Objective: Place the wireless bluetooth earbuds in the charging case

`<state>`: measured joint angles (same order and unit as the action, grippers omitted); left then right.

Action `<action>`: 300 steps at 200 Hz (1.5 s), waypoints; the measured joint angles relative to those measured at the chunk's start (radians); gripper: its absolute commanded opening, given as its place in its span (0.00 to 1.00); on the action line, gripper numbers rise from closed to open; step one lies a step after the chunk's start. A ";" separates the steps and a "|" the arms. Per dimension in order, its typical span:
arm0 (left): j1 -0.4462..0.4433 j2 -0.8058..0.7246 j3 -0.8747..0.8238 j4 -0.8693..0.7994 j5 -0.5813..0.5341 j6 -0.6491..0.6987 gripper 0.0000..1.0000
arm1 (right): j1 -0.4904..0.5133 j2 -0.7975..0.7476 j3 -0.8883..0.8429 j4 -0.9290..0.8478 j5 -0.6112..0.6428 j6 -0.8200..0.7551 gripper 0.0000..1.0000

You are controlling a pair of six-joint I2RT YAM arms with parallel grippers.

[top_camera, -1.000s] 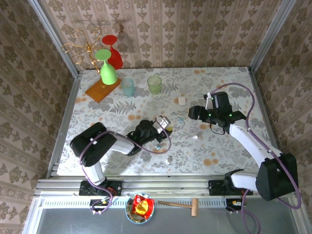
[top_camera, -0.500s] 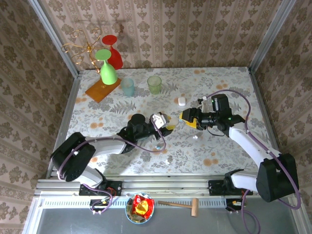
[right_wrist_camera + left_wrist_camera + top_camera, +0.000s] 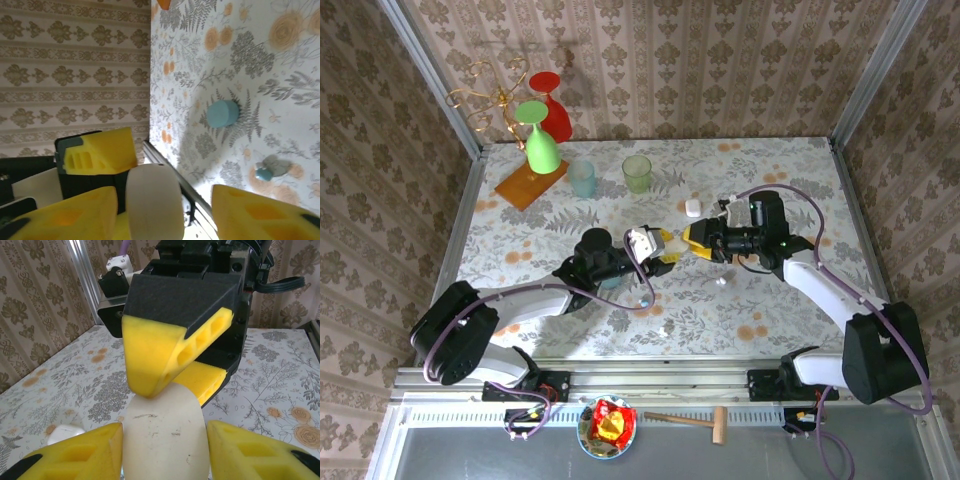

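My left gripper [image 3: 661, 249] is shut on the cream, pebble-shaped charging case [image 3: 165, 435] and holds it above the middle of the table. The case's lid is down. My right gripper [image 3: 694, 241] meets it from the right, and its yellow fingers [image 3: 150, 357] straddle the case's far tip. In the right wrist view the case [image 3: 152, 200] lies against one finger, with a wide gap to the other. The right jaws stand open. Small earbuds lie on the cloth: a white one [image 3: 721, 281], another [image 3: 667, 330], and a grey and blue pair [image 3: 270, 167].
A second small white case [image 3: 693, 207] lies behind the grippers. A pale-blue cup [image 3: 582, 178], a green cup [image 3: 637, 172], an orange board [image 3: 530, 183] with upturned green and red glasses, and a gold wire stand fill the back left. Metal rails edge the table.
My left arm has risen with the case. The right gripper swung left to meet it, and its jaws have narrowed around the case's tip.
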<state>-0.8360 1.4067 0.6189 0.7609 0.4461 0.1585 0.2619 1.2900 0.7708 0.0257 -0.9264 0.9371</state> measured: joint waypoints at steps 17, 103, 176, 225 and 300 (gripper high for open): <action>0.000 0.000 0.000 -0.008 -0.001 0.000 0.46 | 0.004 0.008 -0.007 0.029 -0.011 0.024 0.36; 0.018 0.000 0.002 0.066 -0.013 -0.043 0.81 | 0.005 -0.008 -0.044 0.153 -0.025 0.171 0.25; 0.034 0.000 -0.038 0.331 -0.019 -0.162 0.69 | 0.005 -0.080 -0.046 0.444 -0.029 0.455 0.20; 0.034 0.000 -0.042 0.408 -0.011 -0.198 0.58 | 0.006 -0.119 -0.046 0.499 -0.029 0.533 0.19; 0.034 0.000 -0.042 0.418 -0.002 -0.212 0.51 | 0.037 -0.119 -0.023 0.489 -0.029 0.540 0.18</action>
<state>-0.8024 1.4071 0.5774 1.1793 0.4438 -0.0532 0.2989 1.1706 0.7475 0.5152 -0.9550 1.4773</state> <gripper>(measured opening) 0.523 0.217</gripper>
